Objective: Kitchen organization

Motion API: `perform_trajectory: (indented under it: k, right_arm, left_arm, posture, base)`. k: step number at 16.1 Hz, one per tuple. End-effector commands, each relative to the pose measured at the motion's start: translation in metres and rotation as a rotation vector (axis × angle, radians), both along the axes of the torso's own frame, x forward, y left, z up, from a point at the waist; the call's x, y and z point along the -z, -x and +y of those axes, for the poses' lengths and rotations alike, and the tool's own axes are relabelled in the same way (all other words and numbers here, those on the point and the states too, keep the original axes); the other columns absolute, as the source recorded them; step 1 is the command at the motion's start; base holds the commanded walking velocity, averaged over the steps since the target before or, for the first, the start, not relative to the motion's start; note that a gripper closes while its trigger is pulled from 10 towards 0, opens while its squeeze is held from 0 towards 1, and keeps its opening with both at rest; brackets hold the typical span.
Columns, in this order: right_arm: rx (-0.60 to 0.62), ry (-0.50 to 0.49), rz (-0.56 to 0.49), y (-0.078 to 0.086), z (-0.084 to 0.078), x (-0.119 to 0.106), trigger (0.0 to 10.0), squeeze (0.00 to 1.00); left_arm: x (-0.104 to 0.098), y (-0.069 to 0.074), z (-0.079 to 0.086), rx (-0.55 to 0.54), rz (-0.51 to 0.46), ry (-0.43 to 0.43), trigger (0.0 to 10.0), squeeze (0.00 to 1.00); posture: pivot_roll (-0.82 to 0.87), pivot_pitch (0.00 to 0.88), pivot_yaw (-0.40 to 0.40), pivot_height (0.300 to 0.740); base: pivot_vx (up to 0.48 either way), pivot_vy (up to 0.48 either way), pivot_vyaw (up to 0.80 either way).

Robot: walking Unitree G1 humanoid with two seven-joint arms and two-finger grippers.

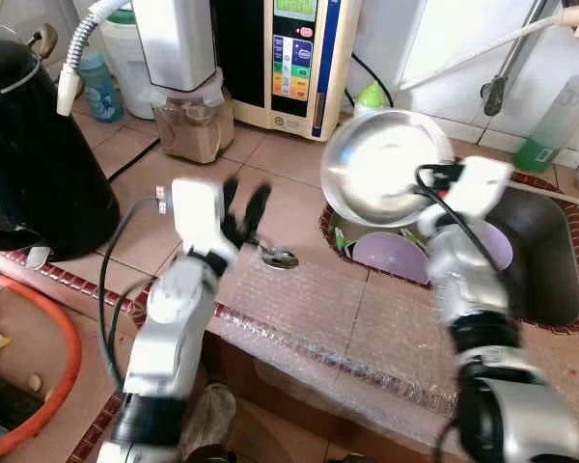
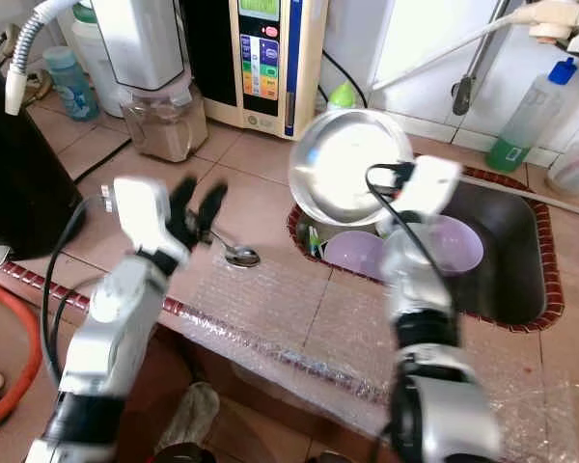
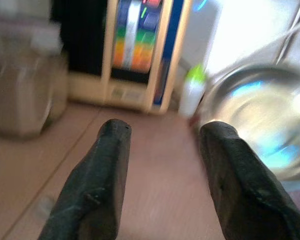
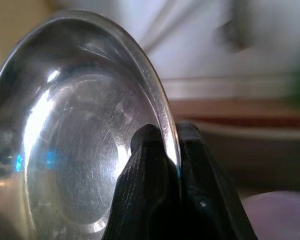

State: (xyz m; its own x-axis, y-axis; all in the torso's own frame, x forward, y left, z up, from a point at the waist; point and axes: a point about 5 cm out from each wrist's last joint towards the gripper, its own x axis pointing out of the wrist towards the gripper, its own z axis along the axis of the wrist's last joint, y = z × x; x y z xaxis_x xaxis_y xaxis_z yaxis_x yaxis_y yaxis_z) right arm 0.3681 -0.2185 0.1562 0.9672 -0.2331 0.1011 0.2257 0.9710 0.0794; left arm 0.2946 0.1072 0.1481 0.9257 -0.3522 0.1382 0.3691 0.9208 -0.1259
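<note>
Bowl's out of the sink, mid-carry.

Right gripper is pinching the steel bowl by its rim, sink just below; left gripper is spread wide with nothing in it, spoon just beside. Next it probably needs a landing spot.

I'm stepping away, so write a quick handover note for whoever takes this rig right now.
Right gripper: shut on the rim of the shiny round steel bowl, held tilted above the sink's left end.
Left gripper: open, holding nothing, above the tiled counter near the metal spoon.
Two lilac bowls lie in the sink.
Done: steel bowl lifted.
Left: set it down, then probably the spoon and lilac bowls.
</note>
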Motion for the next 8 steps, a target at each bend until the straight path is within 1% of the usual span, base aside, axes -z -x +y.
perform_trajectory:
  k: [1, 3, 4, 5, 6, 7, 8]
  right_arm:
    - [0.075, 0.062, 0.03, 0.004, -0.012, 0.006, 0.0, 0.0]
    - [0.151, 0.076, 0.104, 0.012, -0.027, 0.024, 0.0, 0.0]
    - [0.169, 0.094, 0.128, 0.015, -0.031, 0.03, 0.0, 0.0]
    - [0.191, 0.089, 0.156, 0.019, -0.034, 0.038, 0.0, 0.0]
    - [0.205, 0.087, 0.172, 0.021, -0.036, 0.042, 0.0, 0.0]
    - [0.255, 0.097, 0.228, 0.028, -0.042, 0.054, 0.0, 0.0]
    - [0.274, 0.087, 0.261, 0.032, -0.046, 0.061, 0.0, 0.0]
  left_arm:
    - [0.006, 0.004, 0.001, -0.002, 0.023, -0.037, 10.0, 1.0]
    - [0.022, 0.013, 0.004, 0.016, 0.065, -0.088, 10.0, 1.0]
    - [0.025, 0.015, 0.004, 0.034, 0.065, -0.12, 10.0, 1.0]
    - [0.027, 0.017, 0.003, 0.062, 0.055, -0.163, 10.0, 1.0]
    - [0.027, 0.018, 0.003, 0.078, 0.056, -0.175, 10.0, 1.0]
    - [0.027, 0.019, -0.001, 0.121, 0.056, -0.197, 10.0, 1.0]
    - [0.026, 0.02, -0.004, 0.153, 0.051, -0.223, 10.0, 1.0]
  posture:
    - [0.02, 0.0, -0.03, 0.74]
    - [0.03, 0.0, -0.03, 0.74]
    - [0.03, 0.0, -0.03, 0.74]
    - [0.03, 0.0, -0.03, 0.74]
    - [0.03, 0.0, -0.03, 0.74]
    - [0.02, 0.003, -0.024, 0.74]
    - [0.02, 0.004, -0.021, 0.74]
  base:
    - [0.0, 0.0, 0.0]
    - [0.0, 0.0, 0.0]
    - [0.0, 0.0, 0.0]
    - [0.0, 0.0, 0.0]
    - [0.0, 0.0, 0.0]
    - [0.0, 0.0, 0.0]
    - [0.0, 0.0, 0.0]
